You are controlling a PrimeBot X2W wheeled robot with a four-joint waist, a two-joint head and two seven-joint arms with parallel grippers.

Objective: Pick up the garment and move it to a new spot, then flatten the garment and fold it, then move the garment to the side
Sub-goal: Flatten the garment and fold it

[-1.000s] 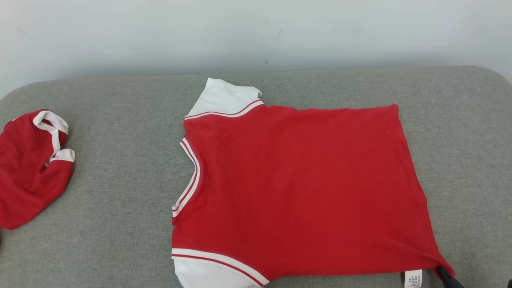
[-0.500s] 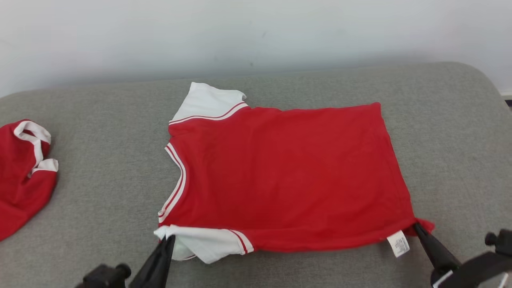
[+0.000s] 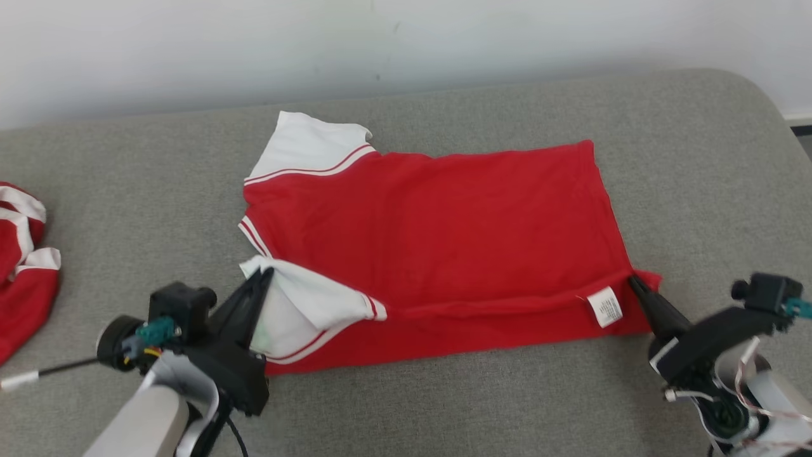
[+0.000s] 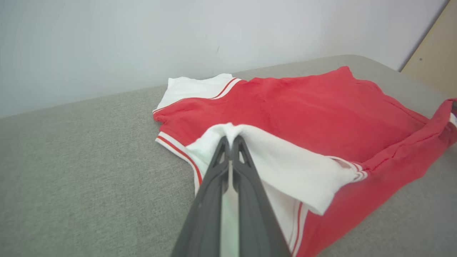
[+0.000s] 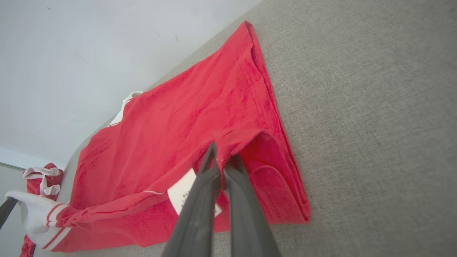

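Note:
The garment (image 3: pixel 438 222) is a red T-shirt with white sleeves, spread on the grey cushion with its collar end to the left. My left gripper (image 3: pixel 266 273) is shut on the near white sleeve (image 4: pixel 285 167) and holds it lifted and folded back over the shirt. My right gripper (image 3: pixel 633 280) is shut on the near hem corner (image 5: pixel 228 150), beside the white care label (image 3: pixel 604 306). The near long edge of the shirt is raised off the cushion and doubled over between the two grips.
A second red and white garment (image 3: pixel 22 254) lies crumpled at the cushion's left edge. The grey cushion (image 3: pixel 698 178) ends against a pale wall behind. Its rounded corner is at the far right, with a tan panel (image 4: pixel 435 53) beyond it.
Both grippers have carried the shirt's near edge away from me, folding it over the body. The head camera has tilted down, so the whole scene has shifted and both arms have come into view.

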